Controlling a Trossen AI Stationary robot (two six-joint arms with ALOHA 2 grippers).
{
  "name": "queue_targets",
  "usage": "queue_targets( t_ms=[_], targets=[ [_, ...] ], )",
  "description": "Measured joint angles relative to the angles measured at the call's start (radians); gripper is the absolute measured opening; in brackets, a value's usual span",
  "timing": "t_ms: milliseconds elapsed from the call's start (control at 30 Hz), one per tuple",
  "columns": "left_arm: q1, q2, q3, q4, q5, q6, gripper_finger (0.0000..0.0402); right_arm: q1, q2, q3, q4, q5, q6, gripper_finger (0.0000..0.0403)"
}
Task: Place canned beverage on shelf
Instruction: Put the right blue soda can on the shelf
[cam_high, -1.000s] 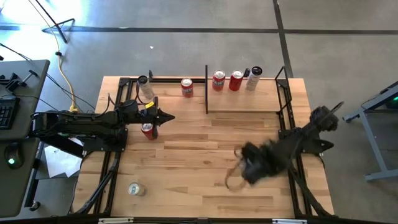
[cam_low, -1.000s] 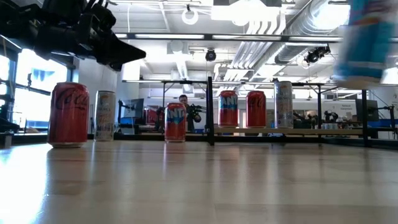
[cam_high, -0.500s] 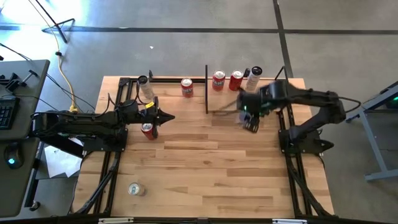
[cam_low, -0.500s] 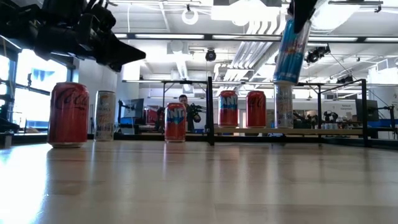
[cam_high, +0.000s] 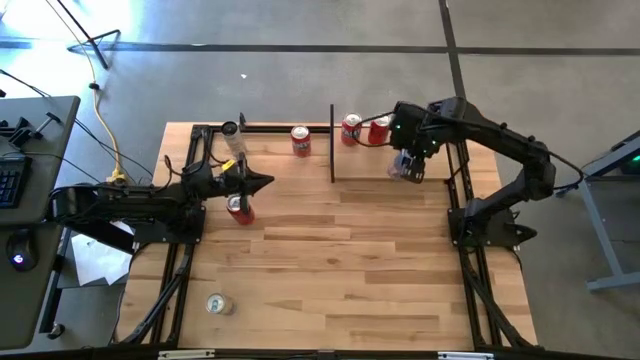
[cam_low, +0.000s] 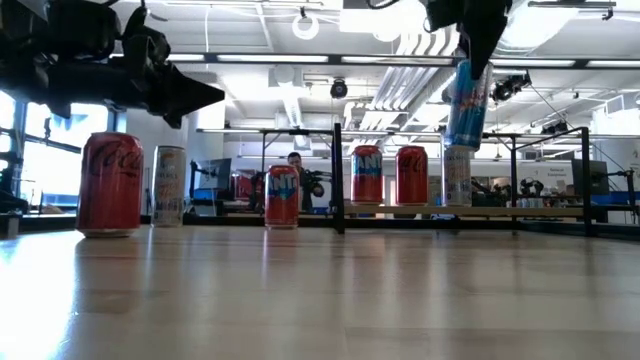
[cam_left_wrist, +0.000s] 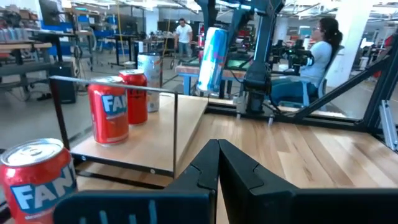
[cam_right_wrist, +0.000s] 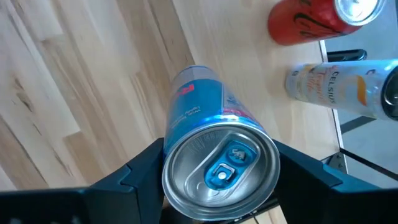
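Across the plank table (cam_high: 330, 260), the right gripper (cam_high: 408, 166), clamping the blue can (cam_low: 467, 103), is now hovering over the shelf (cam_high: 395, 165), ready for lowering; the left gripper (cam_high: 262, 182) is waiting pinched shut.

"Coca-Cola" on red can (cam_low: 110, 185); "CELSIUS" on white can (cam_right_wrist: 345, 86).

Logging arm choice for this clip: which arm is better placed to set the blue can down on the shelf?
Right: its claw grips the blue can above the shelf. The left claw is shut, off by the table's left.
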Motion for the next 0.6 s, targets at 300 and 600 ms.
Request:
queue_targets(
  t_ms=[300,600],
  targets=[
    [0.061,-0.004,0.01,0.002,0.0,0.018,0.0,-0.167,-0.025,-0.159,-0.006,0.082,-0.189,0.0227],
    [0.126,-0.004,0.01,0.001,0.0,0.058,0.0,-0.409,-0.001,-0.162,0.13,0.105,-0.497,0.0227]
  ],
)
